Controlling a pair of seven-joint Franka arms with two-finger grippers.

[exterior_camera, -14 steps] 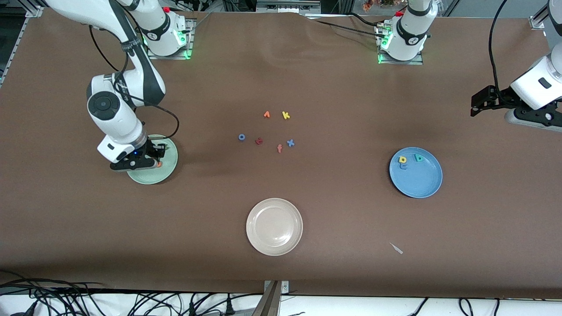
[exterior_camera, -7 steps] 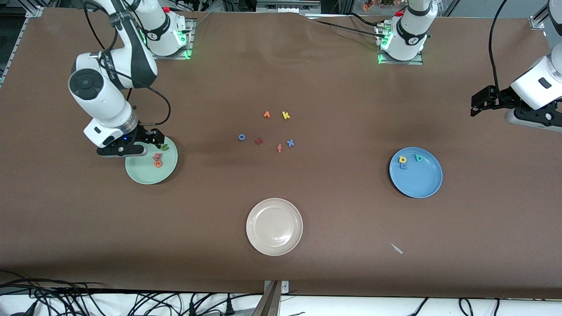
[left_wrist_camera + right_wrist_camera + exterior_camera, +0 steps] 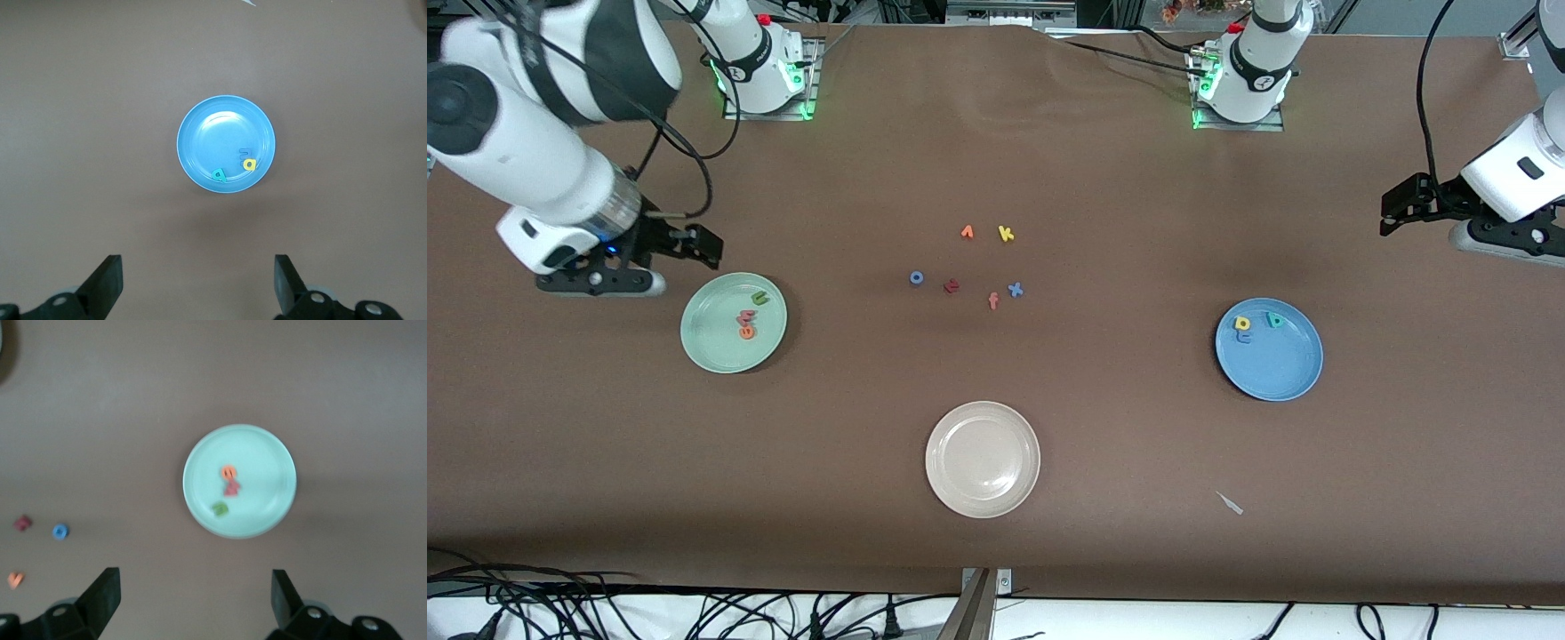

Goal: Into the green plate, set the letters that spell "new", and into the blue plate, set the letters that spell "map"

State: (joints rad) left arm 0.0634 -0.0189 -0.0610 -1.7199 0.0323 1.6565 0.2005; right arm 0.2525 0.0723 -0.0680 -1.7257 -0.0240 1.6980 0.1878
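The green plate (image 3: 711,345) holds a green n (image 3: 759,298), a pinkish-red w (image 3: 744,316) and an orange e (image 3: 747,332). My right gripper (image 3: 701,245) hangs open and empty over bare table beside that plate. In the right wrist view the green plate (image 3: 267,453) shows the e (image 3: 229,473), w (image 3: 231,489) and n (image 3: 219,509) past the right gripper (image 3: 195,597). The blue plate (image 3: 1282,372) holds a yellow a (image 3: 1242,324), a teal letter (image 3: 1276,320) and a blue m (image 3: 1244,338). My left gripper (image 3: 1392,212) waits open over the left arm's end of the table, high above the blue plate (image 3: 207,130).
A beige plate (image 3: 983,459) lies nearest the front camera. Mid-table lie loose letters: orange one (image 3: 967,232), yellow k (image 3: 1006,233), blue o (image 3: 917,277), dark red one (image 3: 951,285), salmon f (image 3: 993,300), blue x (image 3: 1015,289). A small white scrap (image 3: 1230,503) lies nearby.
My right gripper stood low over the green plate with the orange e at its tips. It opened, left the e in the plate, rose and drew off toward the right arm's end.
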